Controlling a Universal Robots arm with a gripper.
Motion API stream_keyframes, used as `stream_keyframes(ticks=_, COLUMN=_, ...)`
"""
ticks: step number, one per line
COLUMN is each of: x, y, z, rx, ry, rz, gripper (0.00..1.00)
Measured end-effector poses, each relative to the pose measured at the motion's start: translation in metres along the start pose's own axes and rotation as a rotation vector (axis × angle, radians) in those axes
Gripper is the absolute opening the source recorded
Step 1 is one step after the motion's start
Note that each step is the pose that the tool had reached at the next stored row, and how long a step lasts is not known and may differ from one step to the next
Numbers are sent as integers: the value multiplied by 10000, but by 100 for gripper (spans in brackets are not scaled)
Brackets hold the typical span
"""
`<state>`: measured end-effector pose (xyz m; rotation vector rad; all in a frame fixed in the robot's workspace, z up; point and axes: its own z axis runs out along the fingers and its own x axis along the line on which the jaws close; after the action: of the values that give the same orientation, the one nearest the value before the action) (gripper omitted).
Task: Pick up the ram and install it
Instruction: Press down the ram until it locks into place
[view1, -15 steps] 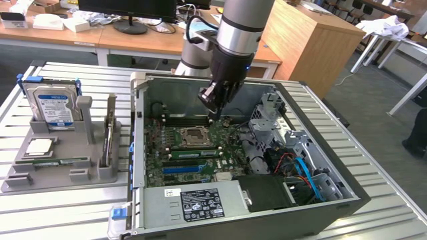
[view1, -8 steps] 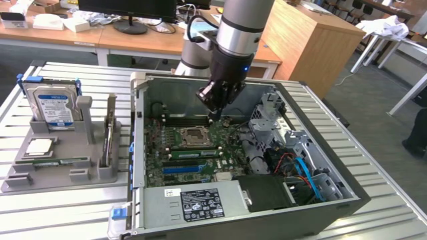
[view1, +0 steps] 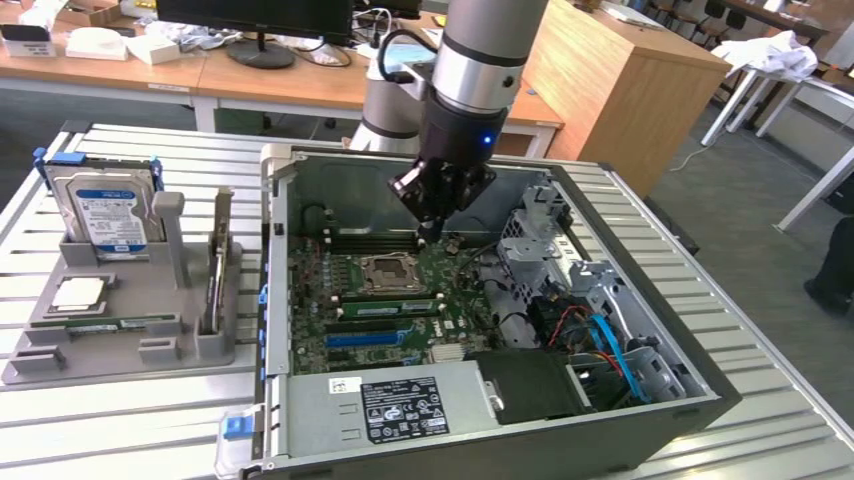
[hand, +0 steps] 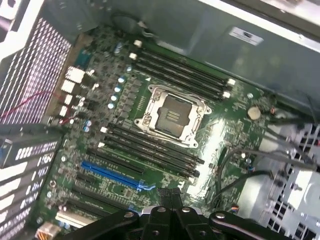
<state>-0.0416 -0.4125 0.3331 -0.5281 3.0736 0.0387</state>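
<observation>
The pick-up step is not yet done, as I judge it. The black gripper (view1: 429, 232) hangs inside the open grey computer case (view1: 694, 385), just above the green motherboard (view1: 461, 262), near the long black memory slots (view1: 387, 240) at 12 o'clock of the square silver processor socket (view1: 387, 272). Its jaws are closed together and I see no green board between them; in the wrist view the gripper (hand: 172, 200) also carries nothing green.

What I take for the ram (view1: 114, 322), a narrow green circuit-board stick, lies flat in the grey plastic holder (view1: 34, 365) on the slatted metal surface (view1: 160, 430), outside the case. In the exterior view it is well apart from the jaws, at about 8 to 9 o'clock. A thin upright board (view1: 220, 260) stands in the same holder; I cannot tell what it is.

The next move calls for open jaws, brought over the holder.
</observation>
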Motion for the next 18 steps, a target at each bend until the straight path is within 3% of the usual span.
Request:
stream_keyframes(ticks=14, x=1, y=0, z=20, rx=67, ry=-52, rz=2540, gripper=10)
stream_keyframes(ticks=18, x=0, y=0, z=20, rx=70, ry=-55, rz=2636, gripper=10)
